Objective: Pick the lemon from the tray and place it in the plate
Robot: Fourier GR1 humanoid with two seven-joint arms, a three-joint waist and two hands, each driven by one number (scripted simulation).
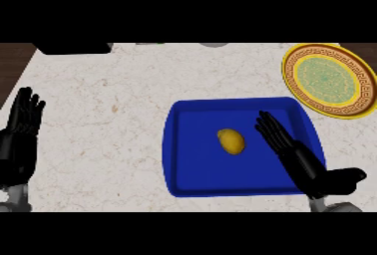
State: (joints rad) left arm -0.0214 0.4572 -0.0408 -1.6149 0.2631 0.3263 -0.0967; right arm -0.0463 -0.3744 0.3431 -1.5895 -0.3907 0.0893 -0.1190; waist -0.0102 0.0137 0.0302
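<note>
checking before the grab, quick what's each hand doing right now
Left hand: open, fingers up, resting at the counter's left edge, holding nothing.
Right hand: open, fingers straight, over the tray just right of the lemon, holding nothing.

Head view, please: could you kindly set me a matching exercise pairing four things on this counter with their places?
Things:
1 lemon
2 plate
3 left hand
4 right hand

Places:
A open, over the tray's right side
B middle of the blue tray
C far right of the counter
D resting open at the view's left edge

Pairs: 1-B, 2-C, 3-D, 4-A.
</note>
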